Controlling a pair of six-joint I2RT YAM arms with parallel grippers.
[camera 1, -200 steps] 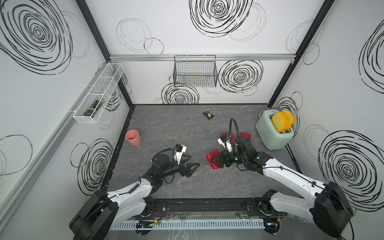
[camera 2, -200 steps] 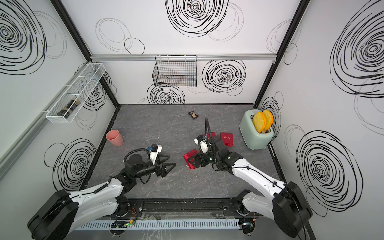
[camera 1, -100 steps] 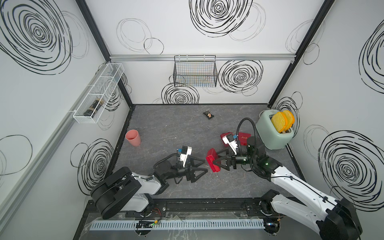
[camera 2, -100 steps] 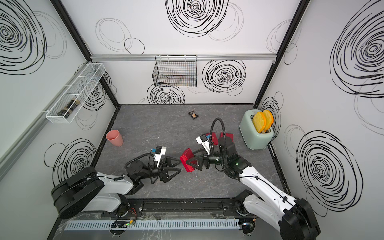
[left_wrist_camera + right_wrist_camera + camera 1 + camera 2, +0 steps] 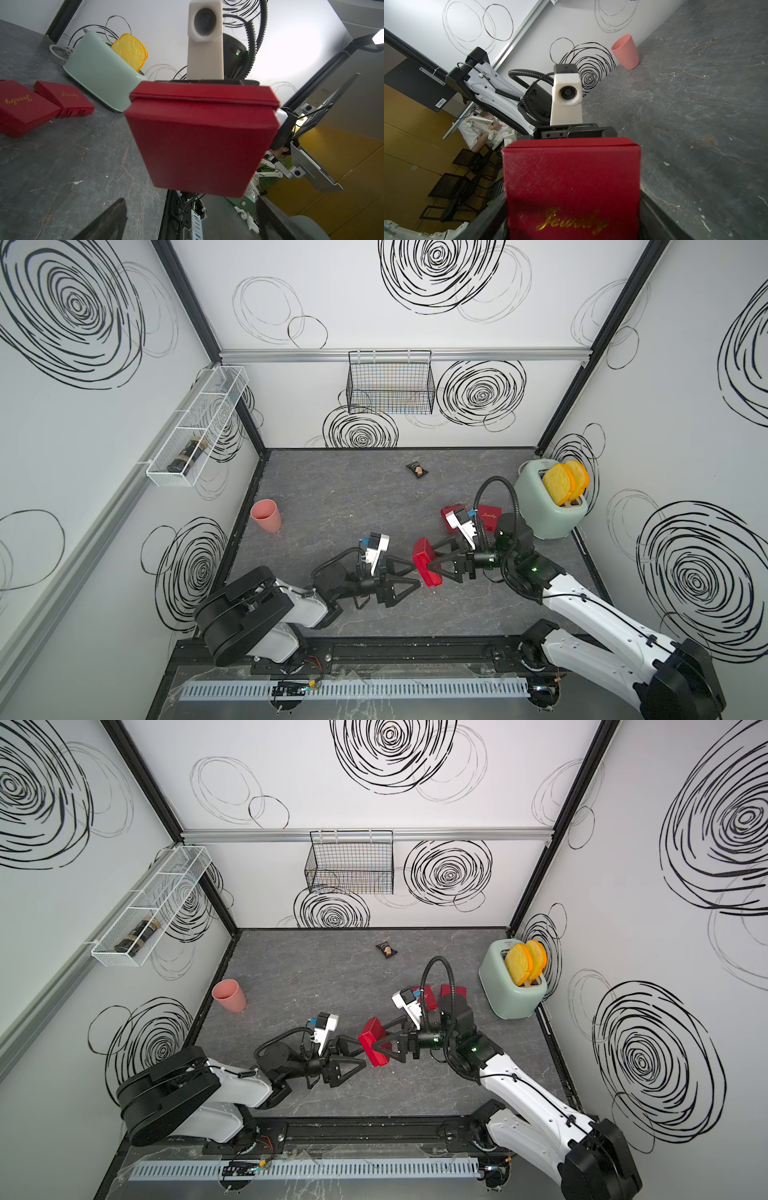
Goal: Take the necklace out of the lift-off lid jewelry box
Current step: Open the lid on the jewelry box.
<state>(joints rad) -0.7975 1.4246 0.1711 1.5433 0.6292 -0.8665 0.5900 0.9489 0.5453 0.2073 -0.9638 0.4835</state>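
We've swung our left arm (image 5: 299, 605) in over the table's (image 5: 332, 489) front half. The left gripper (image 5: 415, 574), jaws wide and empty, now faces the jewelry box (image 5: 423, 560) that the right gripper (image 5: 433, 561) clamps aloft. The lid (image 5: 571, 172) is still on, so the necklace presumably sits unseen inside.

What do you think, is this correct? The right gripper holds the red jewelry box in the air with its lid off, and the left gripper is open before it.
No: the lid is still on the red jewelry box, as the left wrist view shows. Right gripper holding, left gripper open: correct.
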